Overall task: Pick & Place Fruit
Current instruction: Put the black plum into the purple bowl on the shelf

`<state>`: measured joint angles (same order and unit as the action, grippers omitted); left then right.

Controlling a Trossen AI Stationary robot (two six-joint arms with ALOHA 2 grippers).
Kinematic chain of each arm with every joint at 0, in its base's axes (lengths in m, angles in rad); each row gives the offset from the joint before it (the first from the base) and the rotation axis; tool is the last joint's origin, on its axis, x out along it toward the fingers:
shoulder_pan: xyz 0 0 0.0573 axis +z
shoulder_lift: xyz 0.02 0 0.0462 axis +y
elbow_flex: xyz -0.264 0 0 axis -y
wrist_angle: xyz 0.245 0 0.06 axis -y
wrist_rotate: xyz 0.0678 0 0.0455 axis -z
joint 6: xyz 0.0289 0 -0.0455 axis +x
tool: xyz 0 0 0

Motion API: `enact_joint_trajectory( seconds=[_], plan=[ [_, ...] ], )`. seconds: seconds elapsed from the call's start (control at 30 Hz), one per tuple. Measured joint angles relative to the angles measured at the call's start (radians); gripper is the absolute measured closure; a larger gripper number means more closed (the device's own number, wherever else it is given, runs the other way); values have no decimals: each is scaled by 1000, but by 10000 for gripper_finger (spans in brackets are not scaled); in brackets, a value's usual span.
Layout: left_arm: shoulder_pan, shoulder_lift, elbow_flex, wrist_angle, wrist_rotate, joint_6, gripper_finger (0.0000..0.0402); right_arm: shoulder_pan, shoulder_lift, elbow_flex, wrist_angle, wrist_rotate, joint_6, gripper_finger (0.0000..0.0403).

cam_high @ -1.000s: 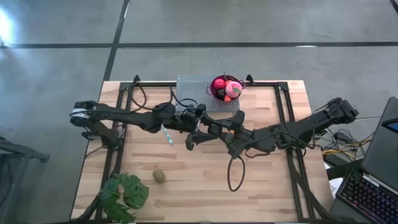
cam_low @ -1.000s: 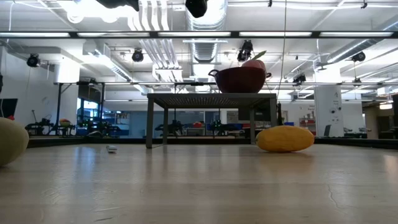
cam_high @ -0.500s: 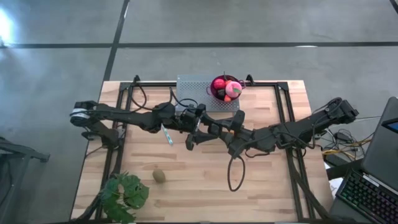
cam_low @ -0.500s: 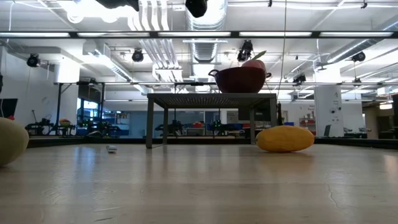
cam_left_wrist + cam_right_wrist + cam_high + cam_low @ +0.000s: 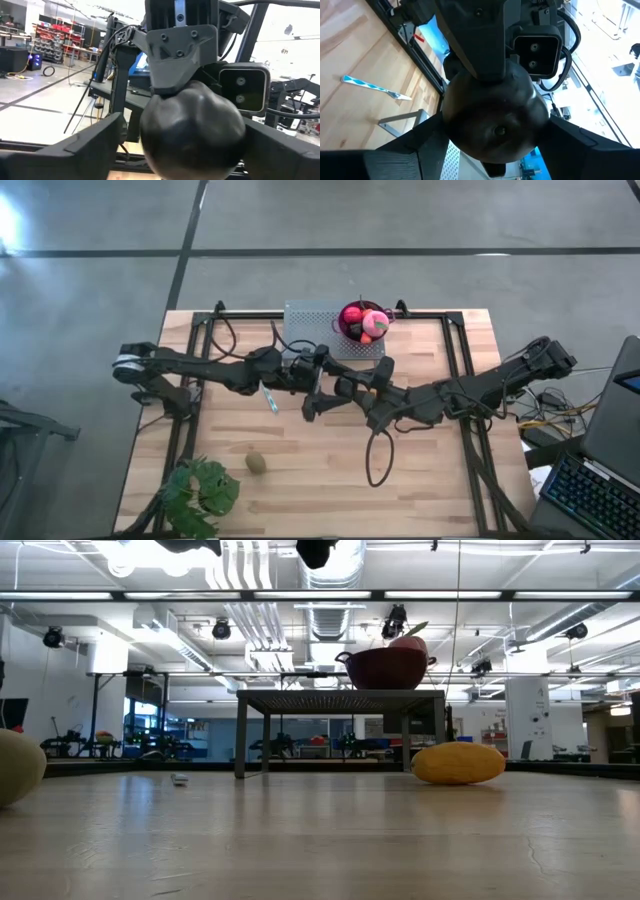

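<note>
1 fruit in play: a dark purple-black ball point(image 5: 192, 130), smooth and rounded with a dull sheen, up in the air between the 2 grippers.
Where it is: off the wood, near the dark red bowl point(image 5: 362, 320), on the side of the bowl facing the table's middle. Not in the bowl yet!
Right gripper point(image 5: 490, 150): closed onto the ball, both dark fingers point(image 5: 415, 150) pressed against its flanks. It looks to be carrying it.
Left gripper point(image 5: 185, 145): spread wide around the same ball, with a gap showing beside 1 finger point(image 5: 90, 145). I see no squeeze from this side.
How it will handle: my guess is light, hard, hollow plastic, so it is stiff but slick and liable to squirt out of flat pads. Take it across the widest girth with the fingers square to it, not near a pole.
Bowl: it sits on a grey perforated metal stand point(image 5: 310, 330), with a pink ball point(image 5: 376, 321) and a red ball point(image 5: 351, 314) already inside.
Left to do: an olive-green oval piece point(image 5: 257, 463) lies on the pale planks well apart from the bowl. A matte yellow-orange elongated piece point(image 5: 459, 763) rests in front of the stand in the low view.
Risk: the bowl has a raised rim, so the ball needs lift before it is let go.
</note>
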<state>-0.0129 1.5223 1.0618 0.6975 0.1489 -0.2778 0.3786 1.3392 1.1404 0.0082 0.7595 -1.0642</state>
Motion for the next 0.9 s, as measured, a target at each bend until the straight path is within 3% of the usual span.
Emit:
enact_joint_trajectory(
  seconds=[0.13, 0.33, 0.53, 0.73, 0.9],
  plan=[
    [1, -3, 0, -1, 1, 0, 6, 1, 0, 0, 0, 0, 19, 134],
    [2, -32, -2, -7, 2, 4, 5, 1, -2, 0, -2, 92, 36, 143],
    [3, -92, -3, -75, -37, 92, 5, 1, -3, 1, -13, 113, 41, 152],
    [3, -166, -4, -209, -268, 236, 5, 0, -3, 1, -20, 136, 44, 135],
    [2, -221, -3, -378, -623, 320, 5, -7, -3, 1, -24, 200, 48, 140]
  ],
)
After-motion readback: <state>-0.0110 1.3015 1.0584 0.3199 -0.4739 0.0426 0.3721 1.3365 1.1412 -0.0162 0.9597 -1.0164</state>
